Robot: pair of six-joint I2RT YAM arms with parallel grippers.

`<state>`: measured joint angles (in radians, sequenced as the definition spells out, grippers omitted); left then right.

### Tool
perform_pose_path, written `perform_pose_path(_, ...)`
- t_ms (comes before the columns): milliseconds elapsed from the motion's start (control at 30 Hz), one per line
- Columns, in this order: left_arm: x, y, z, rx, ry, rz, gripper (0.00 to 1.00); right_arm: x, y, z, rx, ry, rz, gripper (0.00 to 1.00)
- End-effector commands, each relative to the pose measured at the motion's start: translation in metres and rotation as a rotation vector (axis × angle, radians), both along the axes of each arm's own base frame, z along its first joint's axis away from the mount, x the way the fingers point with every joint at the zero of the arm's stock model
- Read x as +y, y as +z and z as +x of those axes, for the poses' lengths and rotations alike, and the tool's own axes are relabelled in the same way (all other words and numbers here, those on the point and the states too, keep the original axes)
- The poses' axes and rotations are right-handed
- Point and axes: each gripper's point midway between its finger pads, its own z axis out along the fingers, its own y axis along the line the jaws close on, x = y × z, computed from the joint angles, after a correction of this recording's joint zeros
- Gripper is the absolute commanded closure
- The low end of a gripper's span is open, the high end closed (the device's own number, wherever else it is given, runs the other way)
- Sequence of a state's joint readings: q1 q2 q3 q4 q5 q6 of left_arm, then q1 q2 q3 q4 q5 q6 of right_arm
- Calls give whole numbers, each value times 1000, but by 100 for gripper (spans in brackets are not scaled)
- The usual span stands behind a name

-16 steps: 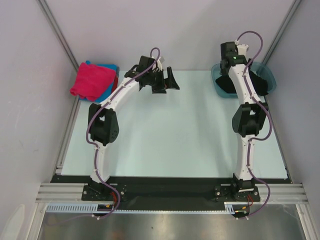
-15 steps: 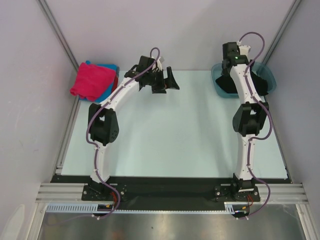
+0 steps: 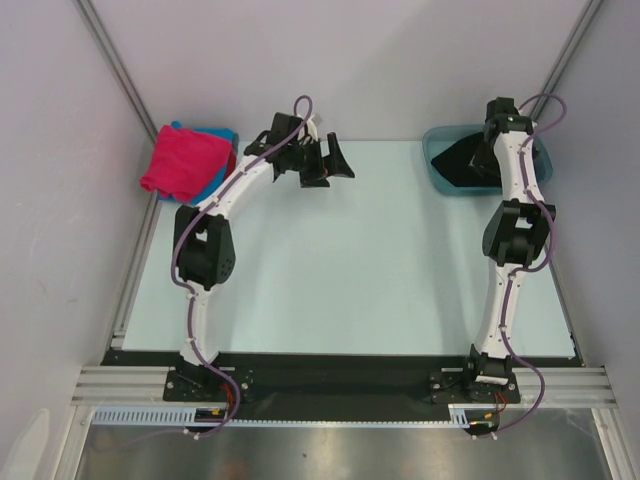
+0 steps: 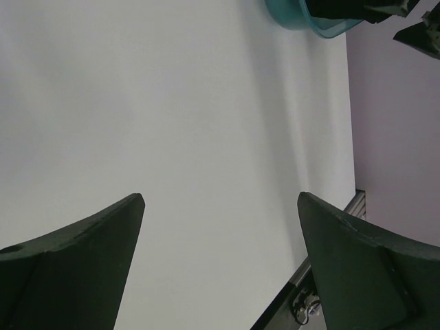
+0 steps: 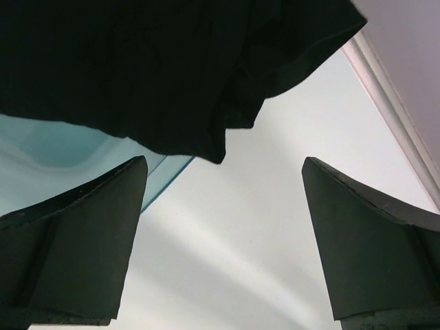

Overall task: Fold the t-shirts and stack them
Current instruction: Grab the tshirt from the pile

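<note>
A black t-shirt [image 3: 458, 160] lies bunched in the teal basin [image 3: 436, 140] at the table's back right; its hem hangs over the basin's rim [image 5: 69, 148] in the right wrist view as dark cloth [image 5: 172, 62]. My right gripper [image 3: 483, 157] hovers over the basin, open [image 5: 223, 161], with nothing between its fingers. Folded t-shirts are stacked at the back left: a magenta-pink one [image 3: 185, 162] on top of a blue one [image 3: 216, 134]. My left gripper [image 3: 336, 160] hangs open [image 4: 220, 199] above bare table at the back centre, apart from both piles.
The basin [image 4: 302, 17] shows at the top of the left wrist view. Grey walls close in the table on the left, back and right. A metal rail [image 3: 340, 380] runs along the near edge by the arm bases.
The right arm has swung to the right and down, so its wrist now stands over the basin's right side. The left arm has shifted only slightly.
</note>
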<state>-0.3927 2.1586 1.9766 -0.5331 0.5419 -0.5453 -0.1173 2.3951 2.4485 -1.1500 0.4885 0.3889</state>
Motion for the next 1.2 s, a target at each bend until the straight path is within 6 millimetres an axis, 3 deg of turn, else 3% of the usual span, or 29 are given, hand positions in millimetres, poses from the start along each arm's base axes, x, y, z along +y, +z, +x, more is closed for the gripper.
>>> perform_pose_path(0, 2, 9, 6, 0, -12, -66, 0, 11, 4, -5, 6, 9, 72, 0)
perform_pose_path(133, 1, 7, 6, 7, -15, -79, 0, 10, -2, -15, 41, -17, 86, 1)
perform_pose_path(300, 0, 6, 6, 14, -18, -82, 0, 3, -11, -27, 81, -61, 109, 15)
perform_pose_path(400, 1, 6, 5, 12, -15, -79, 0, -1, -9, -23, 59, -65, 105, 33)
perform_pose_path(433, 2, 7, 5, 11, -14, -78, 0, -2, -9, -20, 48, -66, 106, 53)
perform_pose_path(500, 2, 6, 5, 14, -13, -78, 0, -2, -10, -18, 37, -65, 113, 64)
perform_pose_path(533, 2, 6, 5, 14, -13, -78, 0, -2, -9, -16, 29, -66, 117, 79)
perform_pose_path(633, 2, 6, 5, 14, -9, -75, 0, -2, -6, -10, 0, -62, 122, 99)
perform_pose_path(700, 2, 6, 5, 16, -9, -77, 0, 2, -2, -3, -31, -31, 138, 100)
perform_pose_path(800, 2, 6, 5, 15, -8, -76, 0, 7, 18, 11, -127, 12, 140, 100)
perform_pose_path(833, 2, 6, 5, 15, -8, -76, 0, 6, 38, 19, -199, 34, 130, 100)
perform_pose_path(933, 2, 7, 5, 10, -11, -77, 0, 9, 60, 30, -282, 74, 111, 100)
perform_pose_path(1067, 3, 6, 4, 14, -9, -78, 0, 7, 94, 36, -360, 105, 61, 100)
perform_pose_path(1167, 5, 5, 4, 17, -5, -81, 0, 4, 103, 39, -379, 109, 39, 100)
